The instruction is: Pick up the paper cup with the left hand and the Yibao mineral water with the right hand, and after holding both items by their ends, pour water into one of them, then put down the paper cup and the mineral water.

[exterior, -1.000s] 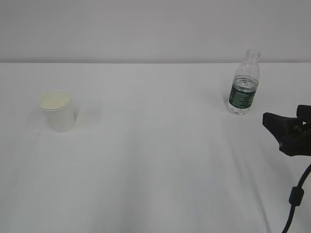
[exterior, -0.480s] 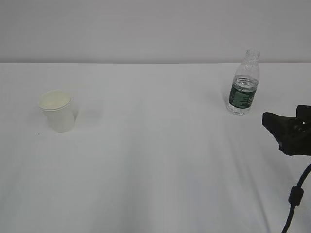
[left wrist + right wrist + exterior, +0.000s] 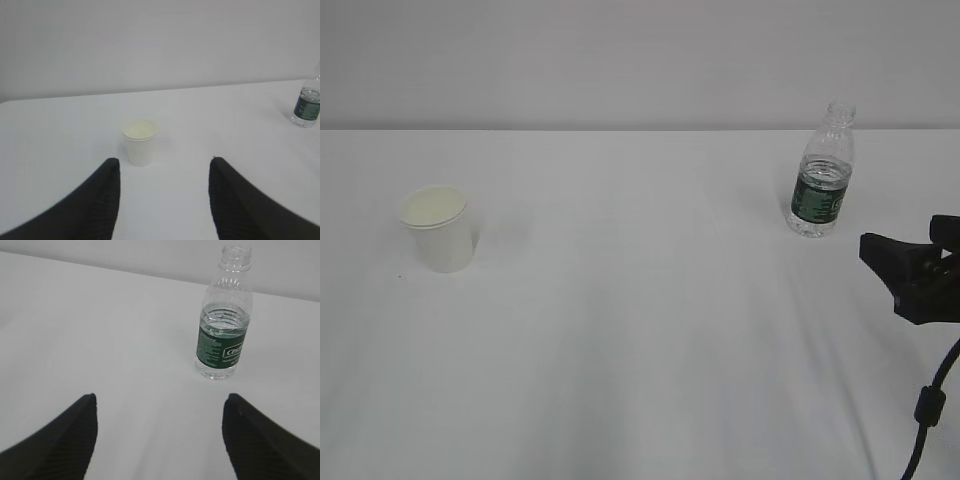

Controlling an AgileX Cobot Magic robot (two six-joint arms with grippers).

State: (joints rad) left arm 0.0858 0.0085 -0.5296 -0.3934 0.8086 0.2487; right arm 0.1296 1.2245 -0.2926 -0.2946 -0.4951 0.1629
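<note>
The paper cup (image 3: 438, 229) stands upright on the left part of the white table (image 3: 640, 350), plain white with a rolled rim and a cream inside, and carries no print that can be made out. In the left wrist view the same paper cup (image 3: 139, 142) sits a little ahead of the left tool (image 3: 164, 172), roughly in line with the gap between its two black ribbed fingers (image 3: 107, 195), which are spread apart with nothing between them and touch nothing. The Yibao mineral water (image 3: 822, 172) stands upright at the far right of the table, well apart from the cup, a clear ribbed bottle with its mouth uncapped and water reaching up to about the top of the label. Its dark green label band shows a white-outlined logo that seems to begin with a "C", with small white print under it, both too blurred in the right wrist view to read with certainty. There the Yibao mineral water (image 3: 223, 320) stands ahead of the right tool (image 3: 160, 412), toward its right finger, and the two black fingers (image 3: 80, 430) are held wide apart, released and clear of the bottle. In the exterior view part of the right tool (image 3: 905, 270) shows at the right edge, near the bottle but not touching it, with a black cable (image 3: 928, 405) hanging below.
</note>
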